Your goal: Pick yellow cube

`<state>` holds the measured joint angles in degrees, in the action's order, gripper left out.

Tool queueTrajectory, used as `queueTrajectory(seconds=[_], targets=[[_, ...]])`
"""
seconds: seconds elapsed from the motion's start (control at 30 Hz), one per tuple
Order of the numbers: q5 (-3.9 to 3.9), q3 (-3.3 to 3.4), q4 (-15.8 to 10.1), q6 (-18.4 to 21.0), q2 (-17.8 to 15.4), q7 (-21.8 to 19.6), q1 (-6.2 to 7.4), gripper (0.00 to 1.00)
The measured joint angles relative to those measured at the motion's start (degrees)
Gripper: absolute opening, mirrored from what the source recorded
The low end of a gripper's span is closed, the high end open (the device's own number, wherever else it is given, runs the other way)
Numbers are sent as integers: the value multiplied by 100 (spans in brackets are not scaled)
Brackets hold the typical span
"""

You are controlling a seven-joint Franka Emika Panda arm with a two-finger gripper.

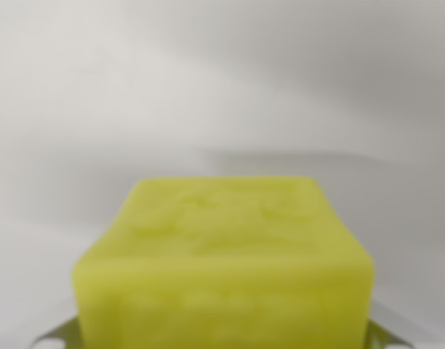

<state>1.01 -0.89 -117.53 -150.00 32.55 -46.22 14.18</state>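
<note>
The yellow cube (224,262) fills the lower middle of the wrist view, very close and blurred, with faint raised marks on its top and front faces. Small grey metal parts of my gripper (222,340) show at the bottom edge. One finger (59,336) lies against the cube's lower left corner and the other against its lower right corner. The jaws sit tight on both sides of the cube, so the gripper looks shut on it. The fingertips themselves are hidden by the cube and the frame edge.
A plain white-grey surface (208,87) lies behind the cube, out of focus. A soft grey shadow band (331,156) runs across the wrist view's right, above the cube.
</note>
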Motion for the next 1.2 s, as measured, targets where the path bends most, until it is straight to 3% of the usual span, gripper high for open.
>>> queueTrajectory(seconds=[1.2], targets=[[-34,0,-106,638,-744,22,4,0]])
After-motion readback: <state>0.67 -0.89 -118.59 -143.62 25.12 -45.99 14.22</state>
